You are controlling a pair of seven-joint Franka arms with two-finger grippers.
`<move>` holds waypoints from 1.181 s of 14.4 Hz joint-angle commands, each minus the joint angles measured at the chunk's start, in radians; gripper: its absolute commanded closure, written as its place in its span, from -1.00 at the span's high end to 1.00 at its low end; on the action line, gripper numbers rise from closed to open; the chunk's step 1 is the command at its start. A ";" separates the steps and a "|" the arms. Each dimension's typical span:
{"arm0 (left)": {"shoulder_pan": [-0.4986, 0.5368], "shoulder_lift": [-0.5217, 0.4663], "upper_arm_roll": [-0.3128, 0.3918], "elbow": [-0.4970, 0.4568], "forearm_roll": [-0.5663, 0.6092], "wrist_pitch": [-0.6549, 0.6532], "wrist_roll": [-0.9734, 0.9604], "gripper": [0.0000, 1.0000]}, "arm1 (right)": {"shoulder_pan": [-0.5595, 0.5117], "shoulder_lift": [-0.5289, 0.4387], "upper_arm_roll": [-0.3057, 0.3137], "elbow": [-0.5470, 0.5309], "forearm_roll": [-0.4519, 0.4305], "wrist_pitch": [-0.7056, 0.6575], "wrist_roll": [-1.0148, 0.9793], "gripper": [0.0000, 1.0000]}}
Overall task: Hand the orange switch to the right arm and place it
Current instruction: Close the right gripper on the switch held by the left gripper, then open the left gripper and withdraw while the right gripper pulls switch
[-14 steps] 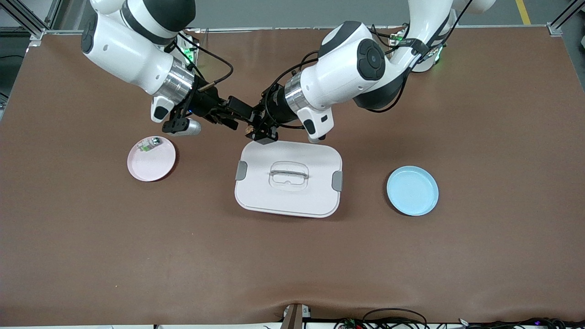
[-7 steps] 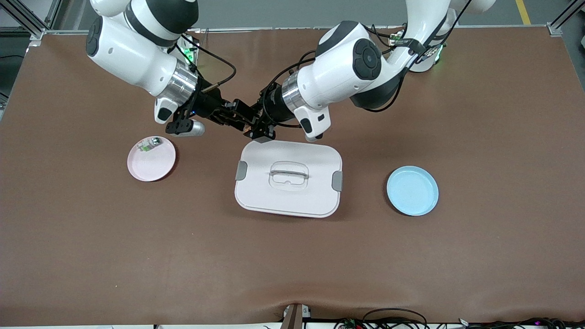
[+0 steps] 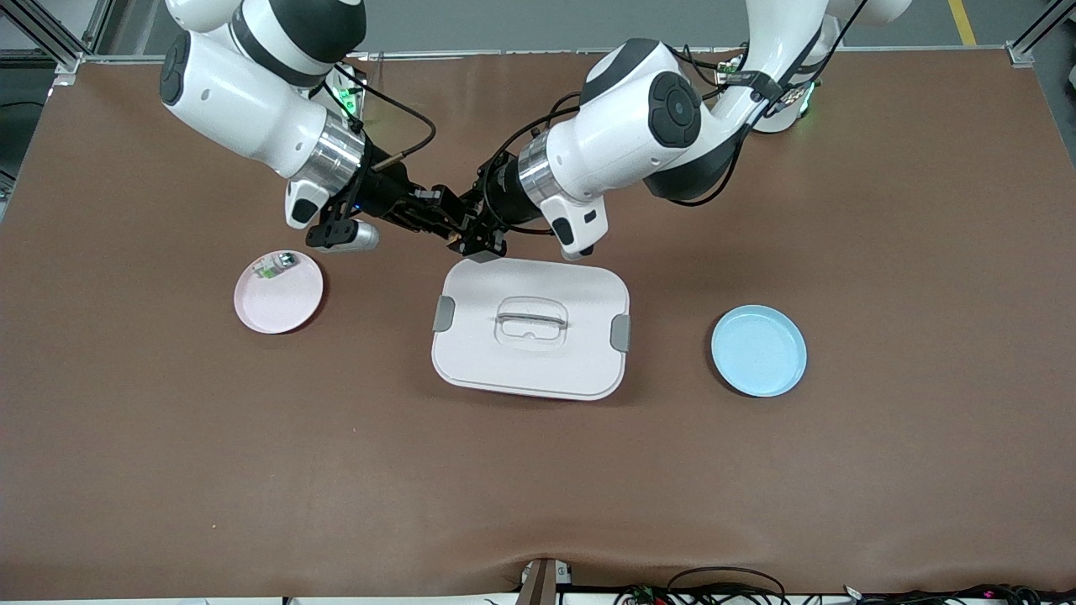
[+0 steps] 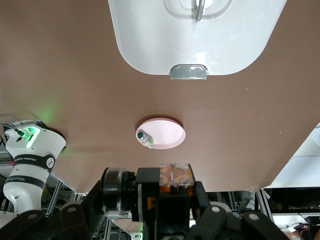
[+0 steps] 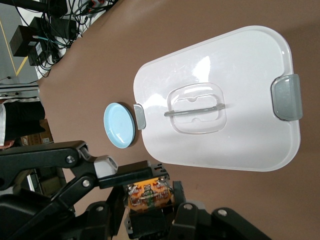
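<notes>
The orange switch (image 3: 456,238) hangs in the air over the brown table, just past the white box's edge on the robots' side. Both grippers meet on it. My left gripper (image 3: 472,239) is shut on it, and in the left wrist view the switch (image 4: 176,176) shows as a clear orange block between the fingers of my left gripper (image 4: 175,186). My right gripper (image 3: 441,220) is shut on it too; in the right wrist view the switch (image 5: 148,195) sits between the dark fingers of my right gripper (image 5: 149,201), with a left finger (image 5: 125,175) lying against it.
A white lidded box (image 3: 471,353) with grey clips lies mid-table. A pink plate (image 3: 286,307) holding a small white-and-green part (image 3: 271,267) sits toward the right arm's end. A blue plate (image 3: 758,350) sits toward the left arm's end.
My right gripper has come in toward the left one and shut on the switch. My left gripper has shifted a little toward it and kept its hold.
</notes>
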 commanded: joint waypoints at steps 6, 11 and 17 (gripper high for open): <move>-0.009 0.010 0.003 0.026 -0.020 0.007 -0.021 1.00 | 0.014 0.010 -0.012 0.029 0.025 -0.009 0.010 -1.00; 0.005 -0.007 0.009 0.026 -0.016 -0.001 -0.021 1.00 | 0.000 0.003 -0.017 0.034 0.016 -0.065 0.009 -1.00; 0.061 -0.056 0.015 0.024 0.107 -0.084 0.003 1.00 | -0.081 -0.025 -0.020 0.133 -0.258 -0.396 -0.147 -1.00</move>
